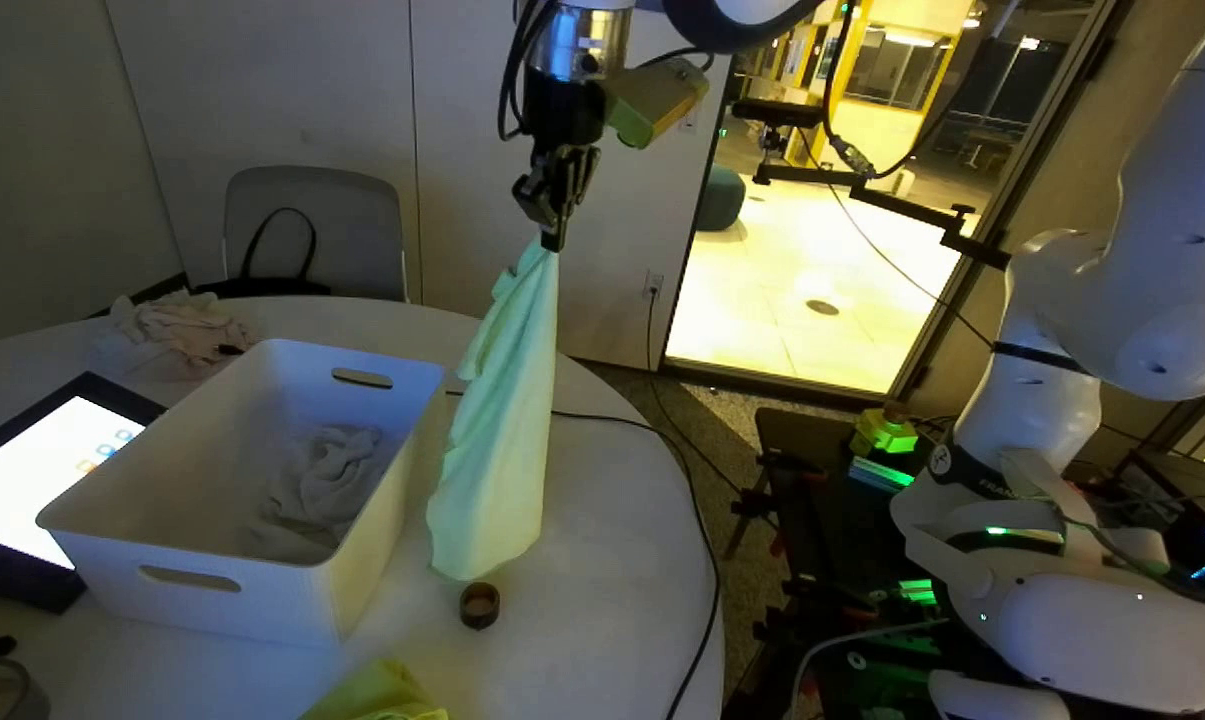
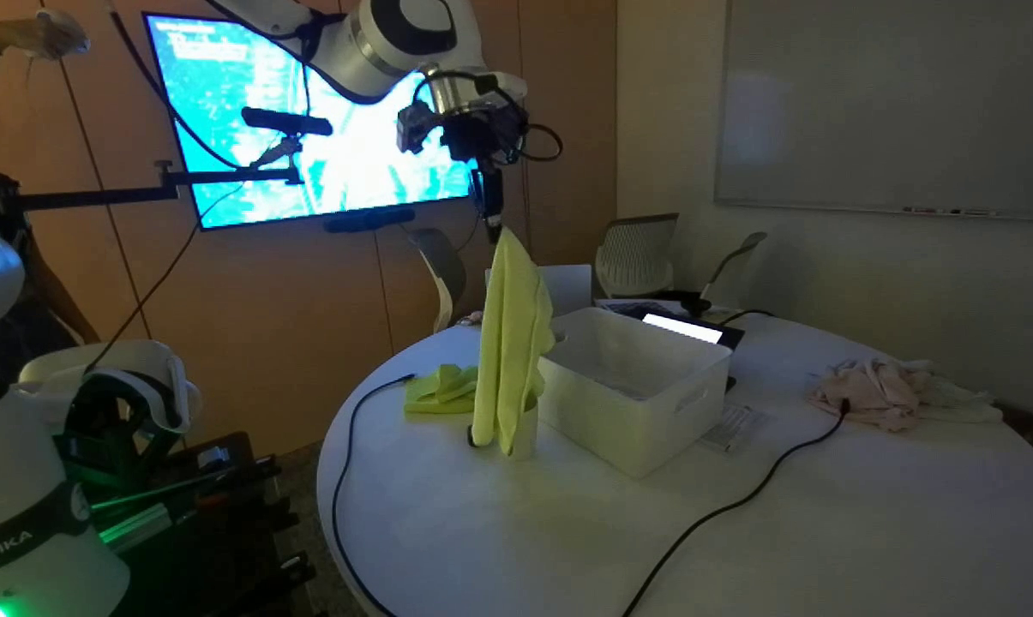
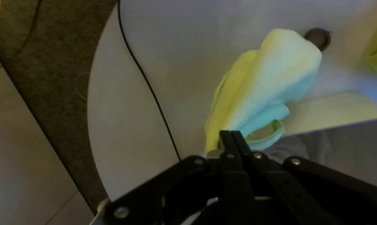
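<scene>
Exterior view: the hand [image 2: 494, 233] pinches a yellow-green cloth [image 2: 511, 343], hanging in long folds.

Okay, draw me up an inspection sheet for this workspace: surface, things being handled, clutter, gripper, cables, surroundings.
Surface: round white table; damage: nothing seen.
Job's things: yellow-green fabric cloth hangs over the table beside a white rectangular plastic bin; whether the hanging cloth's bottom edge touches the table is unclear; inside the bin lies crumpled whitish cloth.
Clutter: small round brown object, second yellow-green cloth, pile of crumpled pinkish cloth and black-framed lit display, all on the table.
Gripper: black two-finger gripper, shut on the hanging cloth's top.
Cables: black cable lying across the table near its edge.
Surroundings: large lit wall screen, grey chair, white whiteboard, partly visible person.
</scene>
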